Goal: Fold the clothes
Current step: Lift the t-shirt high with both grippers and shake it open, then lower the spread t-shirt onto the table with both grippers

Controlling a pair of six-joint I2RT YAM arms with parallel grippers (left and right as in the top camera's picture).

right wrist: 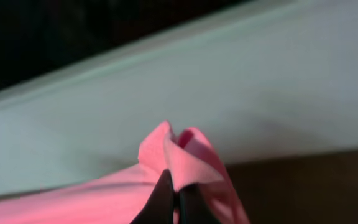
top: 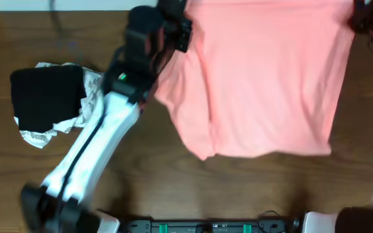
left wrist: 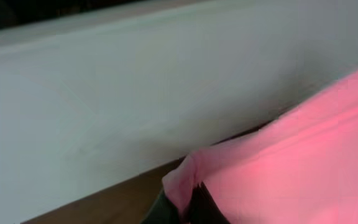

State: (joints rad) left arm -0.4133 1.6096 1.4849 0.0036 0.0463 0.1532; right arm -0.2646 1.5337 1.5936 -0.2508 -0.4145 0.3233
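Dark wood-grain counter (top: 173,175), bounded along its far edge by a white wall strip (left wrist: 135,93).

1. Task item. A salmon-pink T-shirt (top: 264,77) hangs stretched between the grippers above the far right part of the counter. In the overhead view it runs from the far edge to roughly mid-depth and stops short of the right edge. Its near hem is close to straight. Its left side is rumpled and ends in a loose fold pointing toward the near edge. No lettering is legible in any view.

2. Left gripper (top: 173,29). Its arm crosses from the near left corner to the middle of the far edge. In the left wrist view the jaws are clamped on a bunched corner of the T-shirt (left wrist: 303,155), well above the counter.

3. Right gripper (top: 368,19). Located at the far right corner. In the right wrist view the jaws are together on a pinched peak of the T-shirt (right wrist: 179,155), with pink fabric standing up above the tips.

4. Other items. A folded black garment (top: 44,97) rests on a white patterned cloth (top: 90,103) near the left edge, well apart from the T-shirt.
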